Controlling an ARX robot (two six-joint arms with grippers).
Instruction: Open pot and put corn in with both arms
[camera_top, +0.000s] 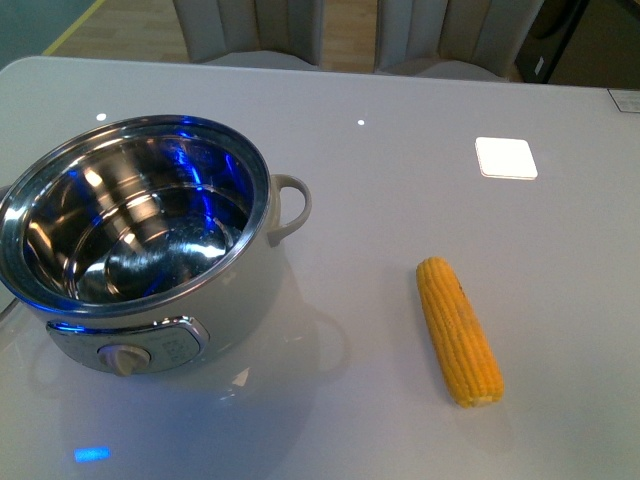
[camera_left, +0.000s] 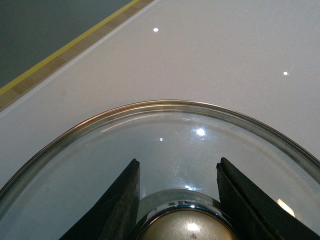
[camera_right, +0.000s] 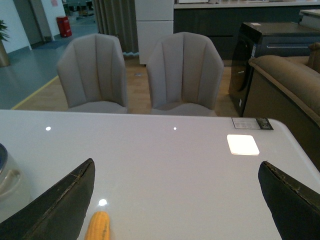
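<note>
The left claw (camera_left: 178, 161) is narrowed onto a round, brassy knob (camera_left: 187, 227) with a chrome collar, which fills the gap between its two black, wedge-shaped fingers (camera_left: 120, 205). The knob belongs to a clear glass lid (camera_left: 165, 130) with a thin steel rim, spread out beyond the fingertips over the smooth, glossy white table (camera_left: 225, 50). Only this wrist view shows the lid.

The right claw (camera_right: 177, 162) gapes wide and holds nothing. The corn (camera_right: 98, 226), yellow-orange and ribbed with kernel rows, lies on the table just beside one of its fingers. Two grey padded chairs (camera_right: 92, 70) stand beyond it.

Only the front view shows the pot (camera_top: 240, 290) whole: round and white with a loop handle, uncovered, its mirror-bright steel bowl showing. The corn (camera_top: 458, 330) lies well apart from it, and neither claw appears.
</note>
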